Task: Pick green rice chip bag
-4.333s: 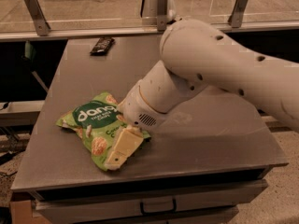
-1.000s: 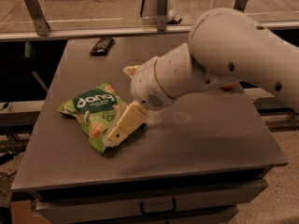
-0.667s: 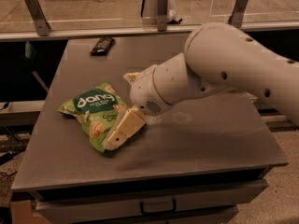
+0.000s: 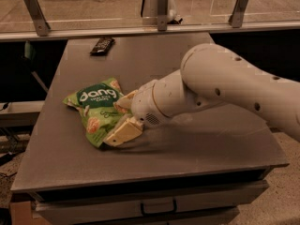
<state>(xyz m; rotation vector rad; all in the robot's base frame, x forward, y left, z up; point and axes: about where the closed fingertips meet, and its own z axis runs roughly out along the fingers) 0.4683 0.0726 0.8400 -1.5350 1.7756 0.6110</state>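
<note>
Gripper (image 4: 120,124) lower at green rice chip bag (image 4: 95,99) edge; bag pushed back slightly.

Dim, warm light.
My gripper (image 4: 123,123), at the chip bag's (image 4: 95,100) right edge, casts a soft shadow on the table (image 4: 70,159).

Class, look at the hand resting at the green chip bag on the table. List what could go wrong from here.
1. The hand meets the green rice chip bag at its right edge, not its middle, so the crinkly pouch may slip out or dangle on lifting.
2. The bag lies toward the left edge of the table; a sideways nudge could slide it off.
</note>
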